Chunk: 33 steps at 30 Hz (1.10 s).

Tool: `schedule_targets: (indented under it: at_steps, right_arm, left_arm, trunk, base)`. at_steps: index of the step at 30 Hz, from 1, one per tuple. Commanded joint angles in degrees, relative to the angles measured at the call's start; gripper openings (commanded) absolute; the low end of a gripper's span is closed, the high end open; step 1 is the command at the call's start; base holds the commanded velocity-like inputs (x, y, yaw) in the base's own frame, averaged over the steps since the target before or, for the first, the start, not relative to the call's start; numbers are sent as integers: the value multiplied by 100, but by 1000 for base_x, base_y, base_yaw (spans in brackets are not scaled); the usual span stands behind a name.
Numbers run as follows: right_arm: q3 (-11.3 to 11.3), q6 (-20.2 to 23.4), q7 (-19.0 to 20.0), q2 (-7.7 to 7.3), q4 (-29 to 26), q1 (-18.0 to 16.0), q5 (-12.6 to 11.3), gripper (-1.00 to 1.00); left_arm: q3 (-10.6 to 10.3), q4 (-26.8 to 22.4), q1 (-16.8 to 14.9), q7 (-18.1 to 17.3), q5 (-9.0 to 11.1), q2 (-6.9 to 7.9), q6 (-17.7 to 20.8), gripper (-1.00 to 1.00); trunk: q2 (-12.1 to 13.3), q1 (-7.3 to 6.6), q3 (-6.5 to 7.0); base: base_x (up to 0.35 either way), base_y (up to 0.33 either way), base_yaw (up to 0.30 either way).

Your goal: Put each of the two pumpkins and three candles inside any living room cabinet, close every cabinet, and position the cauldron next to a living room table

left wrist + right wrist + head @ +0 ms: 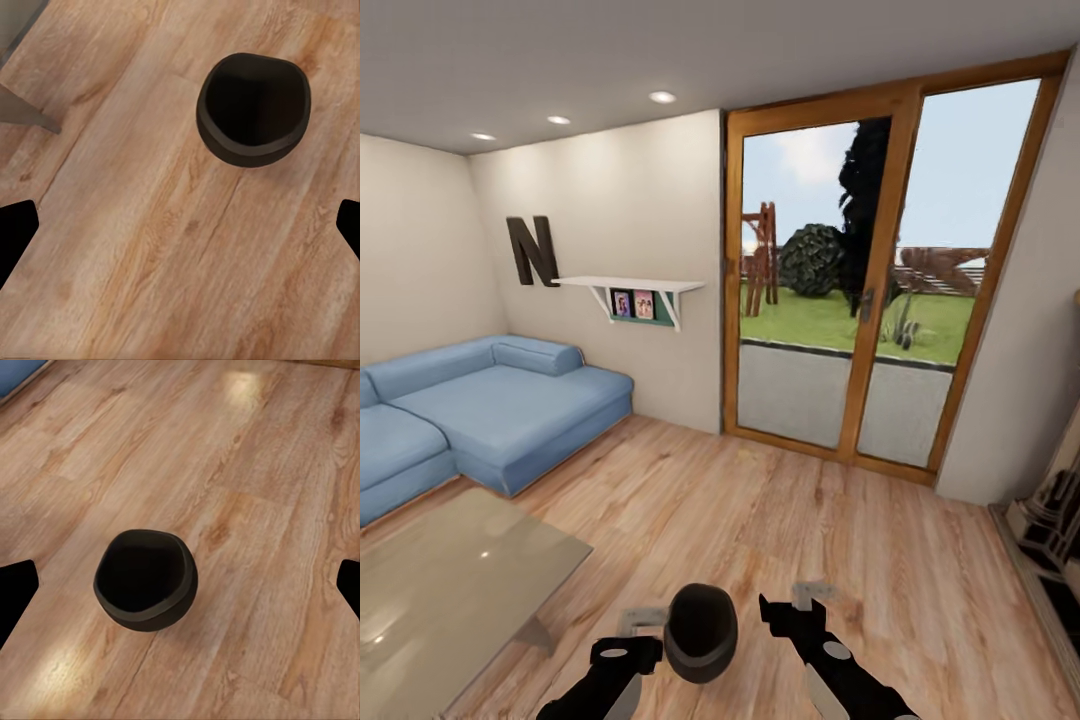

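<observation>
Here, cauldron between both open jaws

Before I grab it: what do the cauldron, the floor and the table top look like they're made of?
Cauldron: matte black, no glints, perhaps cast iron or dark ceramic; the render leaves it open. Floor: light wood planks, grain and knots visible, a soft sheen where light reflects. Table top: smooth grey slab, glossy with pale reflections, possibly glass or lacquer.
</observation>
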Motion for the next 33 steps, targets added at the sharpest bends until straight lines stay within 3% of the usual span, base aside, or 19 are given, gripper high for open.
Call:
schedule_targets:
  at_steps: [1,14,27,33]
  right_arm:
    - [48,-24,-33,-4,3,-3,-51,100]
    - [46,-24,-33,-13,3,-3,-60,100]
    - [48,-27,-33,-11,3,-3,-58,100]
    - [48,-26,-33,-5,3,-3,-59,100]
  left_arm:
    - [-40,-5,-4,49,51,5,18,100]
    - [-40,-7,-4,49,47,7,10,100]
    - [-40,1,-4,49,44,6,9,100]
    - [-44,3,-4,49,42,5,9,100]
  trunk:
    - [-4,2,2]
    - [-4,2,18]
    - [-4,2,20]
    - [-4,2,42]
  base:
    - [2,-1,267]
    - [92,-51,82]
    - [231,-66,6]
    - [222,-180,169]
